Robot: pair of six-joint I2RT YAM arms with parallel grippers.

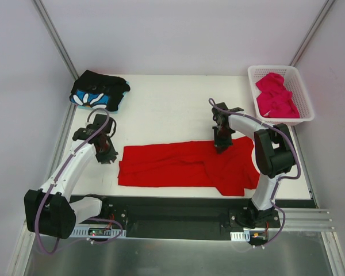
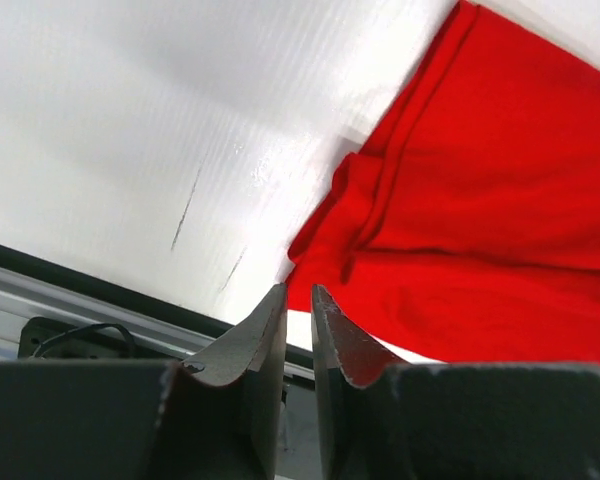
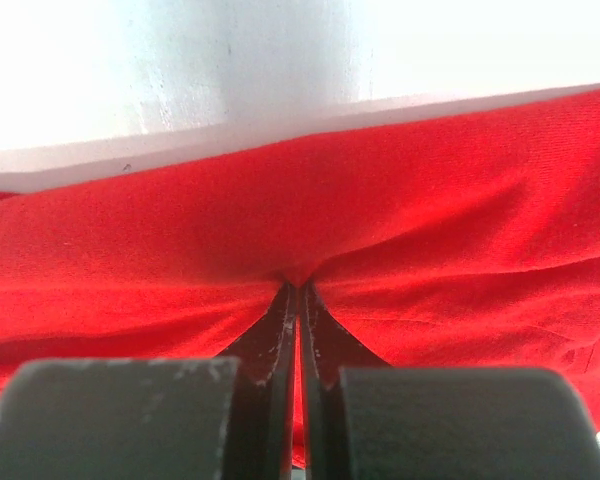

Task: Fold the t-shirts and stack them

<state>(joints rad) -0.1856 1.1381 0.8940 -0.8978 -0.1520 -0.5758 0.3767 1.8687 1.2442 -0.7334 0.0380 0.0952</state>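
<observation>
- Right end effector is pinching a fold of the red t-shirt, which is lying spread on the surface
- Left end effector is hovering slightly parted and empty, just beside the shirt's edge

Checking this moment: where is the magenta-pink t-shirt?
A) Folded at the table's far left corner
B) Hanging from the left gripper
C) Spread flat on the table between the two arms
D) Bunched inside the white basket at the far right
D: the top view shows the magenta-pink t-shirt lying crumpled within the walls of the white basket at the table's far right corner.
</observation>
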